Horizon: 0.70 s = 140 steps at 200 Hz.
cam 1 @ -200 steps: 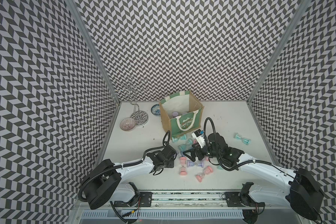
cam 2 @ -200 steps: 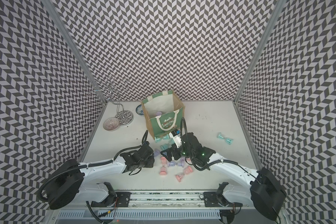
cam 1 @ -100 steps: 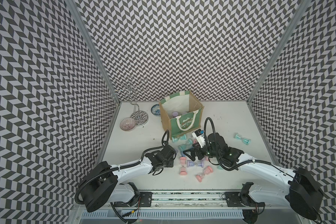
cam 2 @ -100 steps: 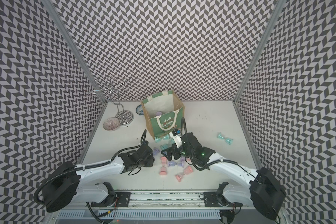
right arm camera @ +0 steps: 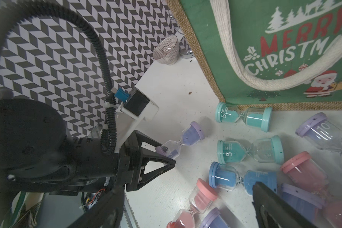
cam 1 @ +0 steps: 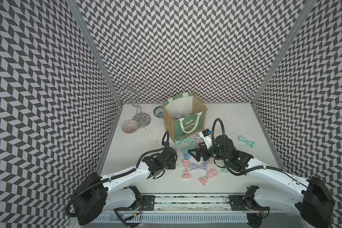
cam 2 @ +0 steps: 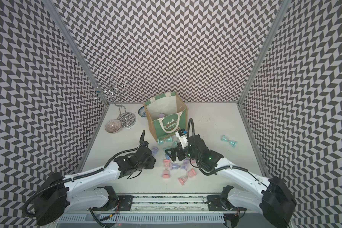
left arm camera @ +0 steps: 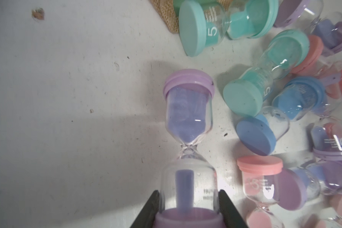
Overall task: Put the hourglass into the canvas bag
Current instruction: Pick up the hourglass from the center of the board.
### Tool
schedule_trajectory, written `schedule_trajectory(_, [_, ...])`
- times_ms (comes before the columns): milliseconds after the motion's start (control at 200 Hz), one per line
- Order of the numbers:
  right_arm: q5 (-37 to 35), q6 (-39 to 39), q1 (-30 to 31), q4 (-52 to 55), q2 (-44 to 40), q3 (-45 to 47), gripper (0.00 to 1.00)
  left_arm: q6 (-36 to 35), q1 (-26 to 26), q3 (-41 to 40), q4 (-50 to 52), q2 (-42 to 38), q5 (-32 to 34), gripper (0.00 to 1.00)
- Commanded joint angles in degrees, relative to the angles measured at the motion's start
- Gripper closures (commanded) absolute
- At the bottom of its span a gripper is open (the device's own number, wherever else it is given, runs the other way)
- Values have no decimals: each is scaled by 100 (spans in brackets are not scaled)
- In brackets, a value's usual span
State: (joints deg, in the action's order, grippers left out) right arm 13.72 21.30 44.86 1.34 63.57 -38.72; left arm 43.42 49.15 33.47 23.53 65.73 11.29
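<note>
A purple hourglass (left arm camera: 188,110) is held just above the white table, left of a pile of several teal, blue, pink and purple hourglasses (cam 1: 198,166). My left gripper (left arm camera: 189,194) is shut on its near glass bulb, one finger pressed to each side. The right wrist view shows that same grip on the purple hourglass (right arm camera: 183,141). My right gripper (right arm camera: 190,207) hangs open over the pile, above a pink hourglass (right arm camera: 202,194), touching nothing. The canvas bag (cam 1: 188,124) stands upright and open behind the pile, with a purple hourglass cap (cam 1: 178,115) showing inside.
A teal hourglass (cam 1: 246,141) lies alone at the right. Another teal one (cam 1: 183,140) rests against the bag's base. A wire stand (cam 1: 138,110), a striped bowl (cam 1: 129,126) and a blue dish (cam 1: 158,114) sit at the back left. Patterned walls enclose three sides.
My left gripper's jaws have come together onto the purple hourglass's bulb, and the left arm shifted slightly. The right arm has moved slightly up and to the right; the bag has not moved.
</note>
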Motion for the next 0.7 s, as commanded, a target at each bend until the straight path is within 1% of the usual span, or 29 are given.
schedule_trajectory(0, [-206,140,5,-276,-264,53,1,114,44,280,187,-307,226,58])
schedule_trajectory(205, [-289,249,-4,-310,-584,14,1,64,43,616,630,-729,415,60])
schedule_trajectory(461, [-343,401,-45,-251,-758,-246,1,-199,38,1332,1245,-1159,782,63])
schedule_trajectory(651, [-414,421,-74,-172,-776,-523,1,-530,27,1898,1443,-1199,1046,65])
schedule_trajectory(696, [-480,445,-99,-132,-768,-600,1,-615,25,2066,1473,-1154,1096,67])
